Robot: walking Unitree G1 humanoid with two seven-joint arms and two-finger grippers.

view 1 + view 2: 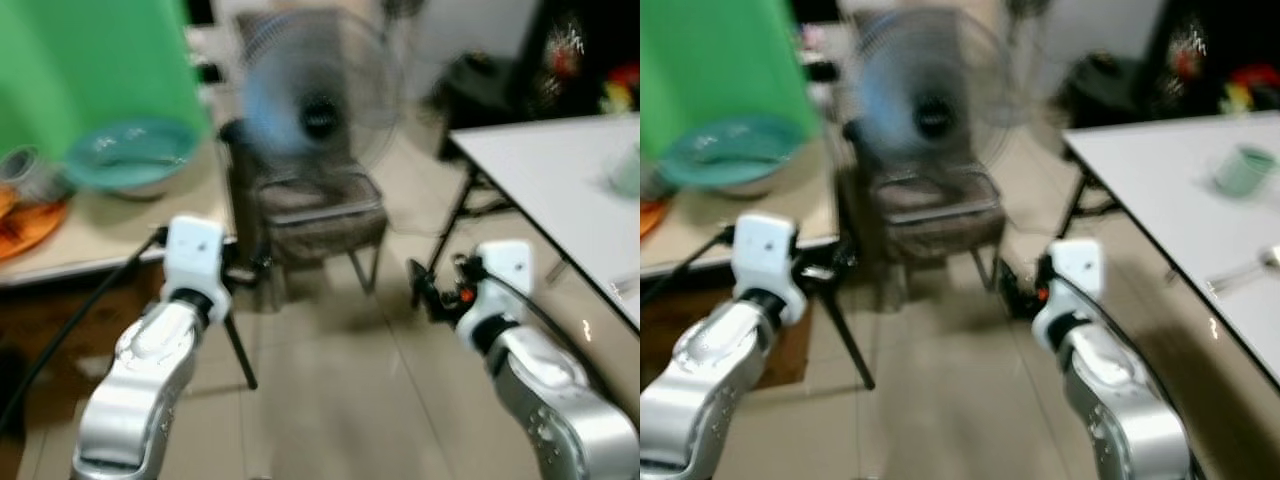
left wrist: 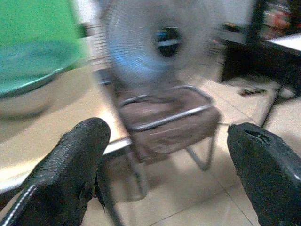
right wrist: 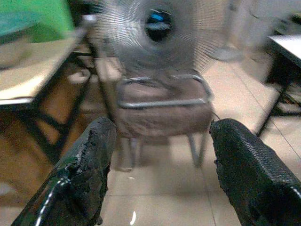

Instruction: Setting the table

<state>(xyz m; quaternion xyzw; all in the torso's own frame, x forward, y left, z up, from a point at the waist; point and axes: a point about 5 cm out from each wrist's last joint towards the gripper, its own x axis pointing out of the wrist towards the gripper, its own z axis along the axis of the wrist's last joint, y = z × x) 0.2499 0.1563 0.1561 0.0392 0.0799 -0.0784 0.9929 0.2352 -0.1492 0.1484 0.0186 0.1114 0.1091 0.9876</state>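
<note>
Both grippers, left gripper (image 2: 162, 174) and right gripper (image 3: 160, 174), hang wide and empty; the robot seems mid-walk. The green cup (image 1: 1244, 168) sits on the white table (image 1: 1160, 180); next, approach it.

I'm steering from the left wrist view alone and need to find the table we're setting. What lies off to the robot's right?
Observer: A white table stands to the robot's right, past the chair.
Operator: Anything on it yet?
Observer: A pale green cup sits near its far side, and something that looks like cutlery lies nearer the robot; blur hides what kind.
Operator: And the dishes on my left, beyond the teal bowl?
Observer: Left of the teal bowl, an orange plate rests on the beige table.
Operator: Is the right gripper carrying anything?
Observer: No, the right gripper is open and empty, aimed at the chair under the fan.
</note>
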